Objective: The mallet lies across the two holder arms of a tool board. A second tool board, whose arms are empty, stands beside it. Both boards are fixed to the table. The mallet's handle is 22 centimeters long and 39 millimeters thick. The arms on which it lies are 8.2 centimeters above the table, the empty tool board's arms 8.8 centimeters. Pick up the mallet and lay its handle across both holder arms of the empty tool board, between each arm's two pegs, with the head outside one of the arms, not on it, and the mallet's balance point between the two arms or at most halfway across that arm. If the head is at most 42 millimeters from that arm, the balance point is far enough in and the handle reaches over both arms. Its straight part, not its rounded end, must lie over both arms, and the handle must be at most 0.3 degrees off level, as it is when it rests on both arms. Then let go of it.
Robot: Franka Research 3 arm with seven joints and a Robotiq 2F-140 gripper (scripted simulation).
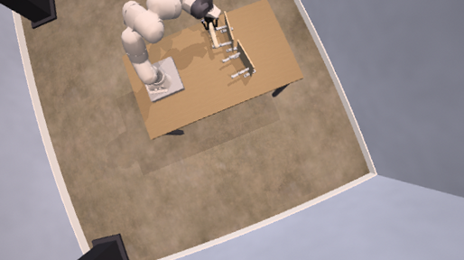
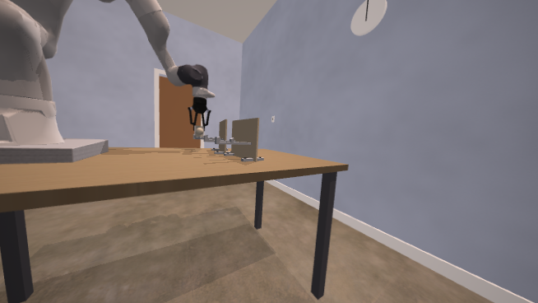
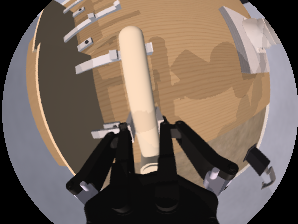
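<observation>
My gripper [image 1: 210, 22] [image 2: 199, 125] [image 3: 145, 115] is shut on the mallet's pale handle [image 1: 213, 37] [image 2: 199, 131] [image 3: 136, 76]. In the wrist view the handle runs straight away from the fingers, and its rounded end points away. The head is hidden behind the gripper. The handle hangs a little above the grey holder arms [image 3: 96, 66] of the far tool board [image 1: 228, 23] [image 2: 223, 131], near their outer ends. The near tool board [image 1: 246, 57] [image 2: 245, 137] stands beside it, and its arms [image 1: 239, 73] carry nothing.
Both boards stand on the wooden table [image 1: 193, 102] [image 2: 164, 169] near its far edge. The robot's base plate [image 1: 171, 85] [image 2: 49, 150] sits on the table's other side. A door and blue walls lie beyond.
</observation>
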